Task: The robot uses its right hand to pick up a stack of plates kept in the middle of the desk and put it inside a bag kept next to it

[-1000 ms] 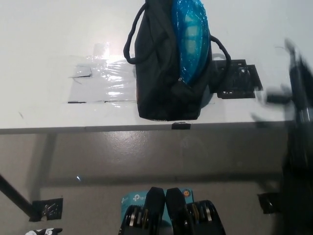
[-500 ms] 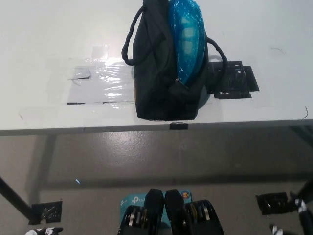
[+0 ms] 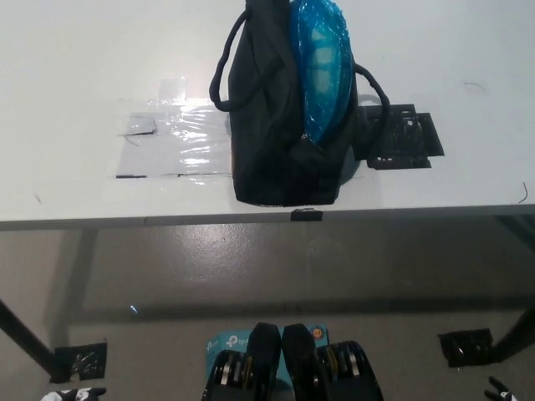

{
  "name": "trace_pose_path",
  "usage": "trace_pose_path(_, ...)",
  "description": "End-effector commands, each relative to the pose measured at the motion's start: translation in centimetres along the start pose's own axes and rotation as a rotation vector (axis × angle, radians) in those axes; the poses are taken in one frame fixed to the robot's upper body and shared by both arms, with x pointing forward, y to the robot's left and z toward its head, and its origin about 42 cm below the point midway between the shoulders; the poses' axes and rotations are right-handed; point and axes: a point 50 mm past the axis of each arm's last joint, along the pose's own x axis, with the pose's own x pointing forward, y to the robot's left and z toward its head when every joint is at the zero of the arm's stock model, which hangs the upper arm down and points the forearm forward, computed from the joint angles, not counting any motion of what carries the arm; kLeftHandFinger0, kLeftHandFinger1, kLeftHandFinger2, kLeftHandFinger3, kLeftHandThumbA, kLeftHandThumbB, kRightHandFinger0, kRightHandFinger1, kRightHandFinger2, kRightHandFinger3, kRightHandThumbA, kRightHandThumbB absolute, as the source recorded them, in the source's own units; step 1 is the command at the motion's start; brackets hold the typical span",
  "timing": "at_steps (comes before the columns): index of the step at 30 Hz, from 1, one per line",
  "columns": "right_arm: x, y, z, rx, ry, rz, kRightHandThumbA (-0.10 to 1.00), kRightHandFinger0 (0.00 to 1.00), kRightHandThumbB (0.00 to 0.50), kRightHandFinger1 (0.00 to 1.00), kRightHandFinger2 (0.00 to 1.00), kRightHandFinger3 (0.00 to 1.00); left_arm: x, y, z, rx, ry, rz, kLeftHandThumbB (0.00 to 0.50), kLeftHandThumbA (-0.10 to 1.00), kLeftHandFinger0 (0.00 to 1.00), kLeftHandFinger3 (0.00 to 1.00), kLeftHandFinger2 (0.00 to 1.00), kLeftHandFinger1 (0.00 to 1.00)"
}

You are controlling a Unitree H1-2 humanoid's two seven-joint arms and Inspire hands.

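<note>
A black bag (image 3: 280,142) with two loop handles stands near the front edge of the white desk (image 3: 75,75), mouth open upward. The stack of blue plates (image 3: 318,67), wrapped in shiny plastic, sits inside the bag on its right side, its top showing. My black right hand (image 3: 500,388) is only a sliver at the bottom right corner, down below desk level and far from the bag. Of my black left hand (image 3: 73,393) only a small bit shows at the bottom left edge. Neither hand's state is visible.
A patch of clear tape (image 3: 171,138) lies on the desk left of the bag, and a black taped marker (image 3: 401,138) lies to its right. The desk's front edge (image 3: 167,221) crosses the picture. Below are a grey floor, a desk leg (image 3: 25,341) and black floor markers (image 3: 464,344).
My right arm, blurred beside the desk's right end a second ago, has dropped below the desk and almost out of the picture. The bag and plates have stayed put.
</note>
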Motion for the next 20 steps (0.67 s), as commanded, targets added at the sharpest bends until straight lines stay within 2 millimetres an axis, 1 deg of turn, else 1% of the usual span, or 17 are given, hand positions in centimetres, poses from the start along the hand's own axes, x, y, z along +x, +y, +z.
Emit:
trace_pose_path(1, -0.69, -2.69, 0.93, 0.236, -0.351, -0.247, 0.93, 0.57, 0.164, 0.72, 0.83, 1.0, -0.6, 2.04, 0.48, -0.024, -0.032, 0.035, 0.0, -0.1, 0.61, 0.77, 0.74, 0.68)
trace_pose_path(2, -0.67, -2.63, 0.94, 0.219, -0.351, -0.234, 0.89, 0.51, 0.142, 0.68, 0.79, 1.0, -0.61, 2.03, 0.46, -0.022, -0.027, 0.036, 0.0, -0.1, 0.62, 0.79, 0.74, 0.68)
trace_pose_path(3, -0.79, -2.5, 0.86, 0.201, -0.339, -0.213, 0.9, 0.48, 0.136, 0.64, 0.77, 0.96, -0.71, 1.99, 0.39, -0.025, -0.023, 0.035, 0.0, -0.1, 0.63, 0.8, 0.74, 0.69)
trace_pose_path(6, -1.08, -2.1, 0.8, 0.18, -0.296, -0.169, 0.92, 0.46, 0.132, 0.62, 0.75, 0.94, -0.87, 1.95, 0.3, -0.021, -0.026, 0.033, 0.0, -0.1, 0.63, 0.8, 0.75, 0.68)
trace_pose_path(7, -0.92, -2.41, 1.08, 0.172, -0.306, -0.18, 0.91, 0.41, 0.112, 0.56, 0.73, 0.93, -0.74, 1.82, 0.51, -0.025, -0.03, 0.033, 0.0, -0.1, 0.63, 0.79, 0.76, 0.69)
trace_pose_path(8, -0.82, -2.44, 1.0, 0.177, -0.308, -0.187, 0.9, 0.34, 0.115, 0.5, 0.71, 0.93, -0.73, 1.86, 0.51, -0.009, -0.029, 0.037, 0.0, -0.1, 0.61, 0.78, 0.76, 0.68)
trace_pose_path(9, -0.54, -2.61, 1.25, 0.196, -0.3, -0.194, 0.9, 0.35, 0.105, 0.49, 0.71, 0.94, -0.57, 1.97, 0.47, -0.017, -0.033, 0.044, 0.0, -0.1, 0.6, 0.78, 0.77, 0.67)
trace_pose_path(10, -0.58, -2.79, 1.18, 0.208, -0.296, -0.203, 0.94, 0.33, 0.129, 0.47, 0.69, 0.94, -0.67, 1.93, 0.38, -0.019, -0.033, 0.042, 0.0, -0.1, 0.6, 0.78, 0.77, 0.67)
trace_pose_path(11, -0.61, -2.86, 1.13, 0.224, -0.292, -0.213, 0.97, 0.33, 0.167, 0.46, 0.66, 0.94, -0.75, 1.88, 0.33, -0.03, -0.031, 0.044, 0.0, -0.1, 0.6, 0.78, 0.74, 0.68)
trace_pose_path(13, -0.59, -2.95, 1.03, 0.295, -0.264, -0.238, 0.93, 0.34, 0.145, 0.42, 0.62, 0.92, -0.75, 1.92, 0.33, -0.036, -0.028, 0.042, 0.0, -0.1, 0.62, 0.79, 0.74, 0.68)
trace_pose_path(14, -0.6, -2.98, 1.09, 0.317, -0.267, -0.22, 0.94, 0.35, 0.124, 0.44, 0.63, 0.95, -0.76, 1.96, 0.34, -0.042, -0.037, 0.04, 0.0, -0.1, 0.63, 0.79, 0.73, 0.69)
trace_pose_path(16, -0.6, -3.03, 1.05, 0.317, -0.266, -0.225, 0.94, 0.33, 0.147, 0.4, 0.59, 0.93, -0.84, 1.98, 0.44, -0.035, -0.039, 0.038, 0.0, -0.1, 0.62, 0.79, 0.75, 0.69)
trace_pose_path(17, -0.6, -3.01, 1.06, 0.315, -0.265, -0.225, 0.92, 0.31, 0.138, 0.38, 0.57, 0.92, -0.82, 2.01, 0.41, -0.031, -0.041, 0.039, 0.0, -0.1, 0.6, 0.8, 0.75, 0.68)
trace_pose_path(18, -0.59, -3.0, 1.06, 0.312, -0.265, -0.223, 0.91, 0.3, 0.14, 0.38, 0.56, 0.92, -0.79, 2.04, 0.35, -0.03, -0.042, 0.039, 0.0, -0.1, 0.6, 0.8, 0.75, 0.68)
trace_pose_path(19, -0.68, -3.0, 1.08, 0.309, -0.264, -0.222, 0.91, 0.3, 0.127, 0.37, 0.55, 0.92, -0.75, 1.96, 0.27, -0.04, -0.035, 0.038, 0.0, -0.1, 0.61, 0.8, 0.75, 0.69)
trace_pose_path(20, -0.68, -3.0, 1.08, 0.309, -0.264, -0.222, 0.91, 0.3, 0.127, 0.37, 0.55, 0.92, -0.75, 1.96, 0.27, -0.04, -0.035, 0.038, 0.0, -0.1, 0.61, 0.8, 0.75, 0.69)
